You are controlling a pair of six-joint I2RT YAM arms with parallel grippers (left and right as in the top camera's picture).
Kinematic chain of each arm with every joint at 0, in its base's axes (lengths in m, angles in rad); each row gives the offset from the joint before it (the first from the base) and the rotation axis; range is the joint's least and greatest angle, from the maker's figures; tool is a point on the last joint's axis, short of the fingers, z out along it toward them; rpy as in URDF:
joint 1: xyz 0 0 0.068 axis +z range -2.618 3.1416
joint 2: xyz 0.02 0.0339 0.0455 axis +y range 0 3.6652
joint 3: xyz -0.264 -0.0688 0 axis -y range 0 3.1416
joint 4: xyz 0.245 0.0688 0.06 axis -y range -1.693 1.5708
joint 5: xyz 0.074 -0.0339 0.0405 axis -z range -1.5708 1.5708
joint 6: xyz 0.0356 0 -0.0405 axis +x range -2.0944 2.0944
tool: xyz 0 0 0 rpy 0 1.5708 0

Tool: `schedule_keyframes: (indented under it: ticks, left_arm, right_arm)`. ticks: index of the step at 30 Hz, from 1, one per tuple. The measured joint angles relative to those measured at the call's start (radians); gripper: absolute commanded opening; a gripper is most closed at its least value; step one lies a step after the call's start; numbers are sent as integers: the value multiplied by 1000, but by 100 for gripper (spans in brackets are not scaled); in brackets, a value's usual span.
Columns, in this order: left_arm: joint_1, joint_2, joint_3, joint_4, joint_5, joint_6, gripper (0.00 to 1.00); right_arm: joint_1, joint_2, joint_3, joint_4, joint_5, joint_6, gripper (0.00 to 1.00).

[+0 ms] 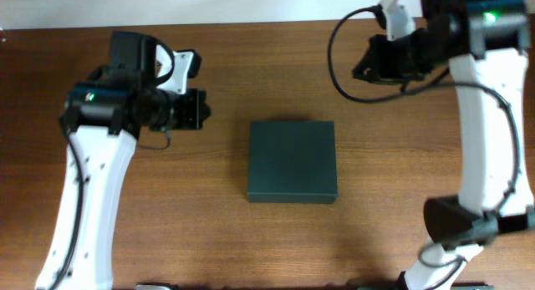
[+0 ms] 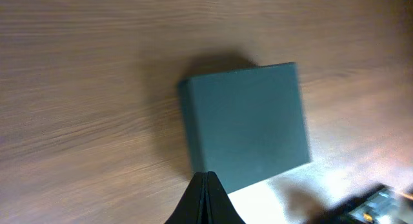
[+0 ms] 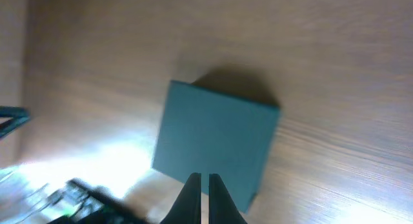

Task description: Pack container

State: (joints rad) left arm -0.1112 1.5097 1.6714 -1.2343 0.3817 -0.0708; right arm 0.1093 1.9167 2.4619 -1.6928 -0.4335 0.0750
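At the left of the overhead view, the left gripper (image 1: 201,113) hangs over bare table (image 1: 167,206), well apart from the container (image 1: 292,160) and pointing toward it. Its own camera shows the two fingers pressed together into one dark wedge with nothing between them, so it is closed and empty.

In the middle sits the container, flat on the wood and square to the table edges. Its lid is down flush on the body, with no gap that any of the three views shows. What it holds, if anything, is hidden.

At the upper right, the right gripper (image 1: 361,71) also stands clear of the box. In its wrist view the fingers (image 3: 191,199) are drawn almost together, only a thin slit between them, and they grip nothing.

No loose item lies on the table in any view. My judgement is that the task stands at one of its ends — either everything is packed and the lid closed, or nothing has been brought yet. With both arms off the box, these pictures cannot settle which.
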Motion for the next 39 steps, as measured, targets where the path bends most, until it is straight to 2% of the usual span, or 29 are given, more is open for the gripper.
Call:
schedule_keyframes:
  ticks: [6,8,10,20,26,27,28,31,33,34,37,38,39]
  left_arm:
    - [0,-74,0,-69,-188,-8,2]
    - [0,-74,0,-80,-220,-10,2]
    - [0,-73,0,-87,-241,-13,2]
    - [0,-73,0,-87,-324,-20,2]
    - [0,-70,0,-87,-360,-20,3]
    - [0,-69,0,-87,-368,-20,8]
    - [0,-66,0,-87,-377,-19,21]
    - [0,-51,0,-87,-397,-27,47]
    - [0,-43,0,-90,-404,-27,83]
    - [0,-38,0,-91,-406,-26,99]
    - [0,-27,0,-94,-409,-28,99]
    - [0,-24,0,-94,-409,-27,99]
    - [0,-23,0,-94,-409,-27,99]
  right_arm:
    - [-1,-173,-26,0,267,37,12]
    - [-13,-222,-60,0,334,44,11]
    - [-40,-262,-114,0,377,49,5]
    - [-164,-307,-600,0,449,55,4]
    - [-174,-307,-754,18,447,56,4]
    - [-174,-307,-777,30,446,55,4]
    - [-174,-307,-796,43,444,56,4]
    - [-174,-308,-858,90,444,55,4]
    - [-174,-308,-901,116,444,56,14]
    - [-174,-308,-929,128,444,53,23]
    - [-174,-307,-984,153,443,56,65]
    - [-174,-307,-991,155,441,56,90]
    - [-174,-307,-995,155,441,55,99]
